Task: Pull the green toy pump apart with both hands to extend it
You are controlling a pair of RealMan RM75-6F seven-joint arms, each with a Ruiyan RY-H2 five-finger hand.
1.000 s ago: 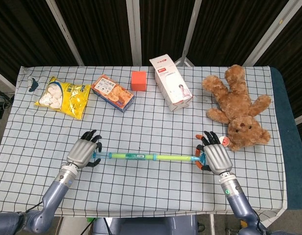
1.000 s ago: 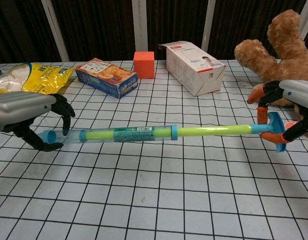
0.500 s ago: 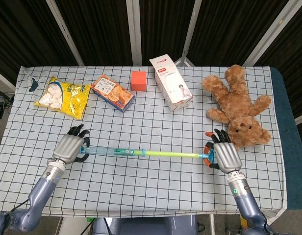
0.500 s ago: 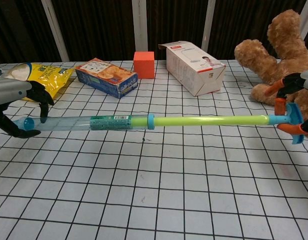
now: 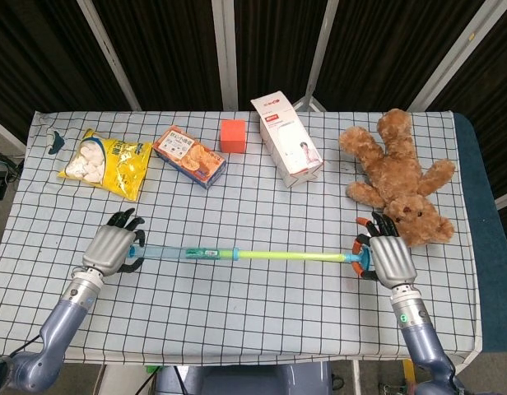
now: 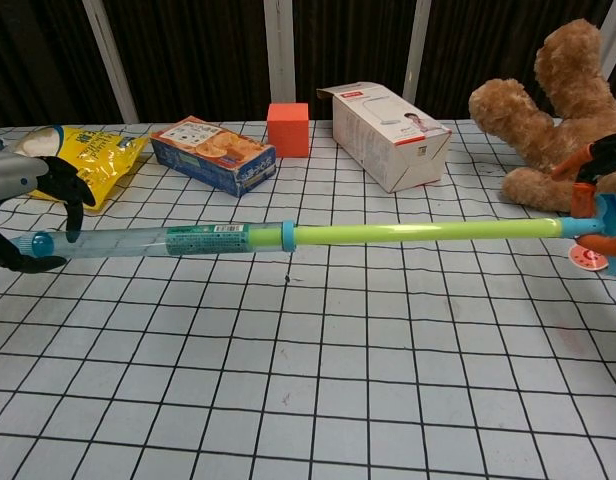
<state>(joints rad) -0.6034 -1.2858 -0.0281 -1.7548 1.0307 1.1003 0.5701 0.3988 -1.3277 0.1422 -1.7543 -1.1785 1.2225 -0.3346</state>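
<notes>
The green toy pump (image 5: 245,254) (image 6: 318,236) is held just above the checked cloth, stretched long across the front of the table. Its clear barrel with a green label lies to the left, the yellow-green rod runs to the right. My left hand (image 5: 112,247) (image 6: 23,215) grips the barrel's blue end. My right hand (image 5: 388,257) (image 6: 603,205) grips the blue T-handle at the rod's far end; in the chest view it is partly cut off by the right edge.
At the back stand a yellow snack bag (image 5: 105,162), an orange biscuit box (image 5: 189,155), a red cube (image 5: 233,135) and a white carton (image 5: 286,140). A brown teddy bear (image 5: 402,181) lies right beside my right hand.
Both hands have moved outward, left hand to the left and right hand to the right. The rod has slid further out of the barrel, so the pump is longer.
</notes>
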